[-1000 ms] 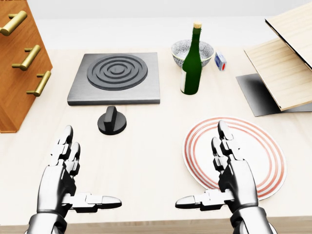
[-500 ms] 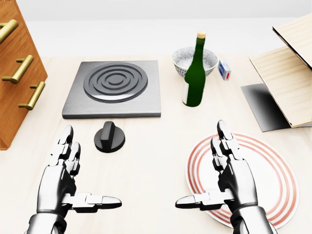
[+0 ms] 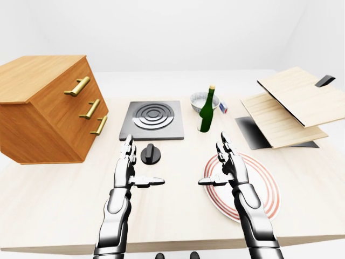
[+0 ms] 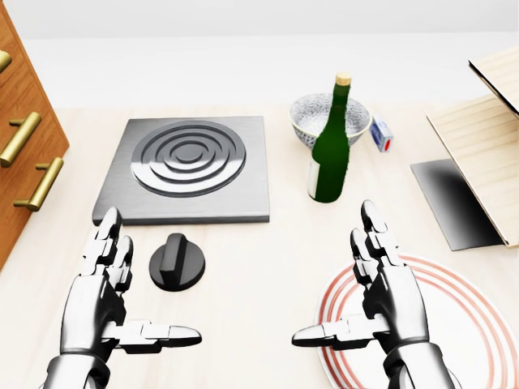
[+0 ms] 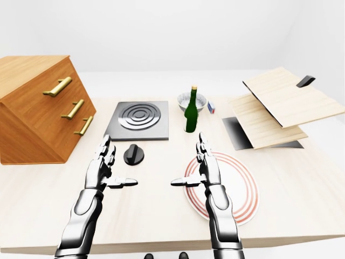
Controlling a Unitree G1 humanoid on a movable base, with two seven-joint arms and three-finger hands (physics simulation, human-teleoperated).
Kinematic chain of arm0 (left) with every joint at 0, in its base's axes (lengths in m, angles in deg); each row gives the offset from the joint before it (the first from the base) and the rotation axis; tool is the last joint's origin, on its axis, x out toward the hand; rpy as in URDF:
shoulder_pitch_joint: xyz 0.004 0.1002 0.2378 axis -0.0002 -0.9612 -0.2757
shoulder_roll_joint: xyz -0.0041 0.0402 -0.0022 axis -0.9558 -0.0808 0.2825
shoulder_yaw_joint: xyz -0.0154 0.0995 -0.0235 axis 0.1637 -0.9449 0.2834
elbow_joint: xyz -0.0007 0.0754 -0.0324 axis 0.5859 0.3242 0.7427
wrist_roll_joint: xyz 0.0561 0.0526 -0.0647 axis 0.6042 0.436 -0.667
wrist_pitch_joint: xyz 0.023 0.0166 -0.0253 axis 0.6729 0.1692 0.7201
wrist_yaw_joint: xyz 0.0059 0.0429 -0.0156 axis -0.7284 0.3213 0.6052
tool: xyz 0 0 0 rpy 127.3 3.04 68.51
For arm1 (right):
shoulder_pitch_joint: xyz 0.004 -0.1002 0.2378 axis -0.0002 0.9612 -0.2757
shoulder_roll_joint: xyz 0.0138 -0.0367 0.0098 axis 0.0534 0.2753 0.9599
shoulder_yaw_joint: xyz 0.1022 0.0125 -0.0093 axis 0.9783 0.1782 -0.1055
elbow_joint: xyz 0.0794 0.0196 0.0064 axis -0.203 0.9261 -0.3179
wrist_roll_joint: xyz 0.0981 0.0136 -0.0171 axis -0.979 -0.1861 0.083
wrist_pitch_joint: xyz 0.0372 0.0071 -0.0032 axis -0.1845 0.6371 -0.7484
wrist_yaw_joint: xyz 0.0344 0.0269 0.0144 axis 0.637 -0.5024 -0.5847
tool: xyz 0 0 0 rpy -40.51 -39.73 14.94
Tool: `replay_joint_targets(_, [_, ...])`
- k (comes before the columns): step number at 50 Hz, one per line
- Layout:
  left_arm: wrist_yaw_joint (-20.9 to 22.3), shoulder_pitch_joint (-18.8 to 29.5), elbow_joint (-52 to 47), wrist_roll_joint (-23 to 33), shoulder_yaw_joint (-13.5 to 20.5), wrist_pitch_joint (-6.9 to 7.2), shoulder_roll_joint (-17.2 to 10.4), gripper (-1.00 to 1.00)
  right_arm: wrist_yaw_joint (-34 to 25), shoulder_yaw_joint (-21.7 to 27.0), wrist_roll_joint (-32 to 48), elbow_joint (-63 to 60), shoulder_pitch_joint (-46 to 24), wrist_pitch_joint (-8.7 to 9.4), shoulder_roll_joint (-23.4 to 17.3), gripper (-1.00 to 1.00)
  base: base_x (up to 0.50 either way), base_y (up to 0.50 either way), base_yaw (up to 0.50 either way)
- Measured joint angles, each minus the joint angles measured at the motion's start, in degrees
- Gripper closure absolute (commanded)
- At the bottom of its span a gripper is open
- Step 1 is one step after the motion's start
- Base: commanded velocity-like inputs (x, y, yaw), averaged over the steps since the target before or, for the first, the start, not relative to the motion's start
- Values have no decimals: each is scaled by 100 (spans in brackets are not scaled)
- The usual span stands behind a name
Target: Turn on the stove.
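The grey stove plate (image 4: 188, 166) with ringed burner lies on the wooden table, upper left of the head view. Its black round knob (image 4: 177, 262) sits just below it on the table. My left hand (image 4: 122, 304) is open, fingers up and thumb out, just left of and below the knob, not touching it. My right hand (image 4: 357, 304) is open the same way, over the left rim of the red-ringed plate (image 4: 454, 324).
A green bottle (image 4: 331, 150) stands right of the stove, a patterned bowl (image 4: 324, 113) behind it, a small box (image 4: 381, 134) beside. A wooden drawer chest (image 3: 51, 108) stands at left. Wooden boards (image 3: 291, 105) over a dark tray are at right.
The whole picture has shifted: the stove, knob, bottle and plate sit lower and larger in the head view, so the camera has moved closer. Both hands hold the same open pose.
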Motion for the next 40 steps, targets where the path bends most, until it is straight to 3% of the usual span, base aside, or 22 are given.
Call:
replay_joint_targets(19, [25,40,97,-22,-4,3,0,-100,-2,-11,27,2,25,-89,5,-100,6,0,0])
replay_joint_targets(40, [30,388,1074,-41,-32,-309,-1,-100,1,52,-8,0,-18,-96,-19,-100,0,0,0])
